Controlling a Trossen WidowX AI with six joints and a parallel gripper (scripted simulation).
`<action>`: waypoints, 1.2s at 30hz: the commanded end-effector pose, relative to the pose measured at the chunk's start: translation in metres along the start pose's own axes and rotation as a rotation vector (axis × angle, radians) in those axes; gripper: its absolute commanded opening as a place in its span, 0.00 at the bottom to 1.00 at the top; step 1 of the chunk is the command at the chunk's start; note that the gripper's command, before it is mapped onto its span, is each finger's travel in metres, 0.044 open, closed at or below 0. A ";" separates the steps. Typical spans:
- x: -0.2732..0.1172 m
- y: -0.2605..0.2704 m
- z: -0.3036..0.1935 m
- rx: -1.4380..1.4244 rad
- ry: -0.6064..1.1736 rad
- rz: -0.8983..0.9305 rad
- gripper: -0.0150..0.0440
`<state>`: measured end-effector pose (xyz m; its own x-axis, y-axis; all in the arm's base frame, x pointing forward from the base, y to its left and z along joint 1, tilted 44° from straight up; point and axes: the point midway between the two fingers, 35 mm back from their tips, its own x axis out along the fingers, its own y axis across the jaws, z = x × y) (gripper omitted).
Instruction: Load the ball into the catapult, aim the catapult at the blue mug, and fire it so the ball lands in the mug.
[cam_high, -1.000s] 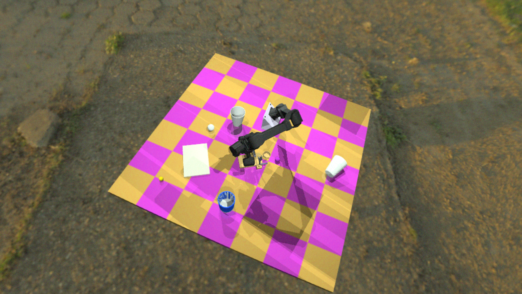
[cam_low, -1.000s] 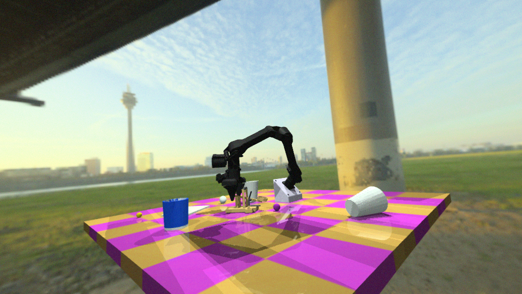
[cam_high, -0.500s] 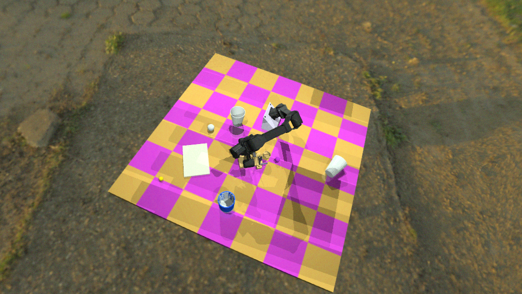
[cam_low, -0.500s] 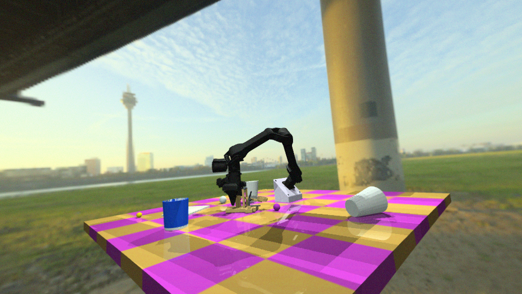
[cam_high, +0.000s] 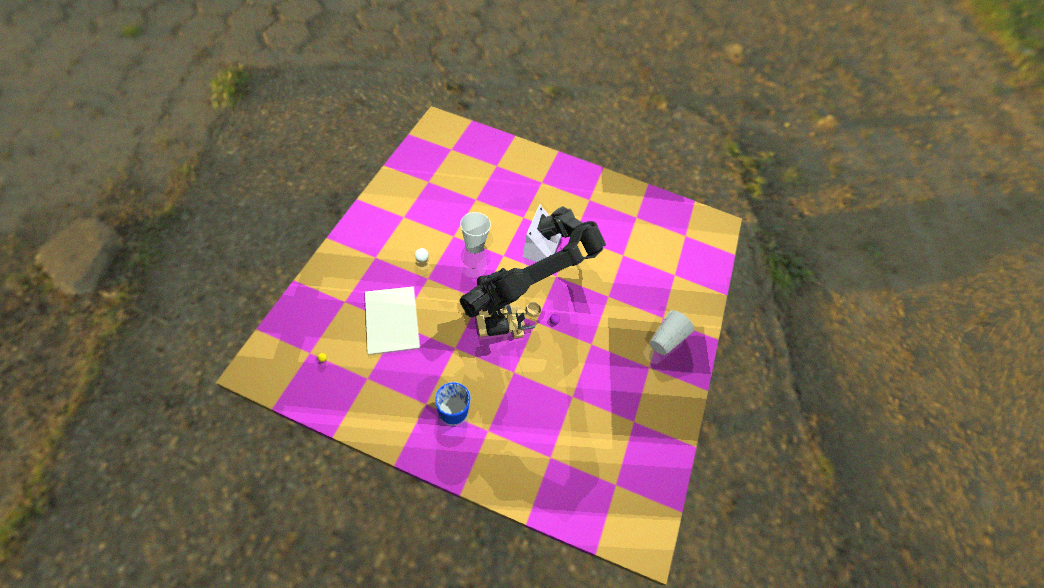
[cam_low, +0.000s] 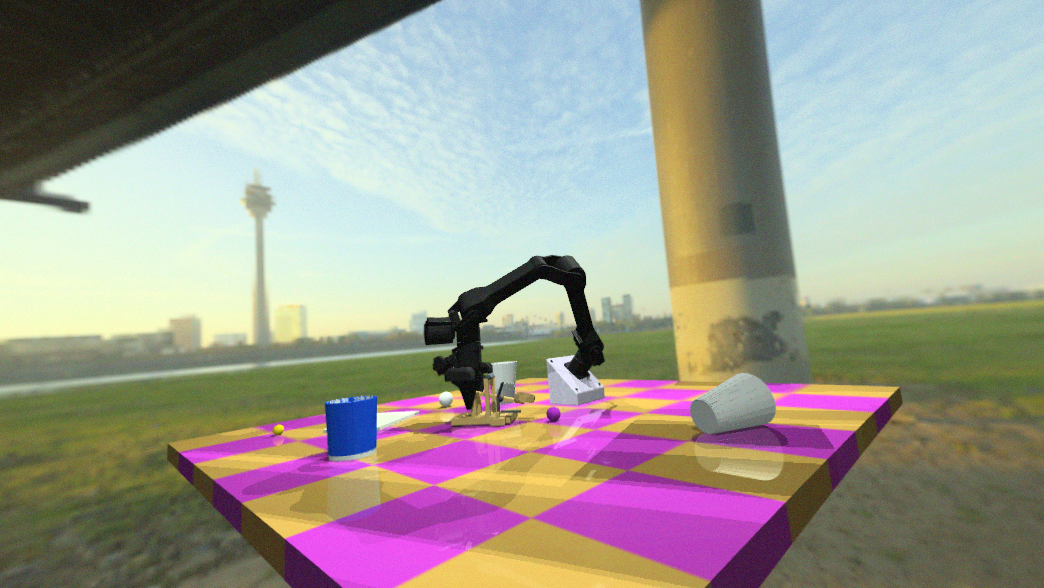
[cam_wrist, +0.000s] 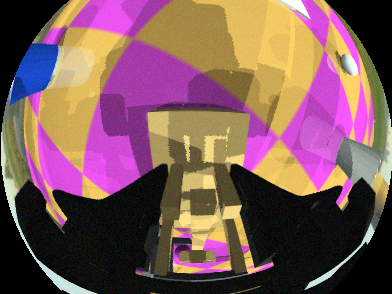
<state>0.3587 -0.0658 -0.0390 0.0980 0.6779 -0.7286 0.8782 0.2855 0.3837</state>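
Observation:
The wooden catapult (cam_high: 482, 330) (cam_low: 482, 421) (cam_wrist: 200, 122) stands near the middle of the table. My gripper (cam_low: 469, 406) (cam_wrist: 199, 169) points down over it, and the fingertips press on the two side rails of its frame from either side. In the top view the arm hides part of the catapult. Its round cup (cam_high: 533, 309) sticks out to the right, and I see no ball in it. The blue mug (cam_high: 452, 417) (cam_low: 350, 429) (cam_wrist: 36, 72) stands upright. A purple ball (cam_high: 554, 319) (cam_low: 553, 414) lies beside the catapult's cup end.
A white ball (cam_high: 421, 254) (cam_low: 445, 398) (cam_wrist: 349, 65) and a yellow ball (cam_high: 322, 357) (cam_low: 278, 430) lie apart. One pale cup (cam_high: 474, 231) (cam_wrist: 361, 161) stands behind; another pale cup (cam_high: 670, 333) (cam_low: 732, 403) lies on its side. A white slab (cam_high: 391, 319) lies left of the catapult.

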 end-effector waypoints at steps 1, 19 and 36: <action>0.000 0.000 0.000 -0.001 0.000 0.001 0.45; -0.049 0.001 0.000 -0.287 0.001 -0.002 0.25; -0.047 0.016 -0.005 -0.869 0.006 0.001 0.25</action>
<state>0.3615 -0.0910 0.0002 0.0879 0.6814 -0.7266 0.2875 0.6810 0.6735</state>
